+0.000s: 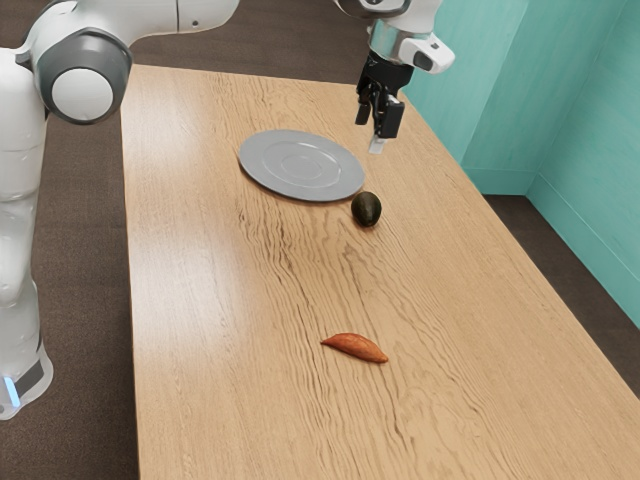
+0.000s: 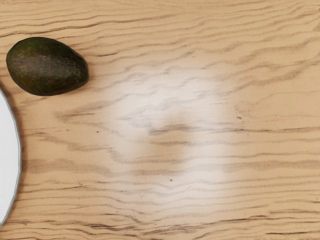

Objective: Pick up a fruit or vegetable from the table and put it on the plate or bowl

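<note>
Hand [image 1: 378, 140] hangs above the wooden worktop [image 1: 220, 330], beside the plate [image 1: 300, 165], twd the exterior view's right, pointing down. From this angle can't tell whether it's wide or narrow.

Plate is grey, round, flat on the worktop, approx. mid-width at the far end. Avocado [image 1: 366, 208], dark green, lies just beside the plate's rim on the near-right side in the exterior view, close to it but w/ a sliver of wood between. It sits nearer the camera than the hand.

Sweet potato [image 1: 354, 346], orange, pointed at both ends, lies on its side well apart from the plate and avocado, twd the near part of the worktop.

Wrist view: avocado [image 2: 46, 65] on bare wood grain, w/ the plate's pale edge [image 2: 7, 160] near it. A soft pale glare sits on the wood.

Teal wall [image 1: 560, 90] behind the worktop on the exterior view's right; dark floor [image 1: 80, 330] around.
</note>
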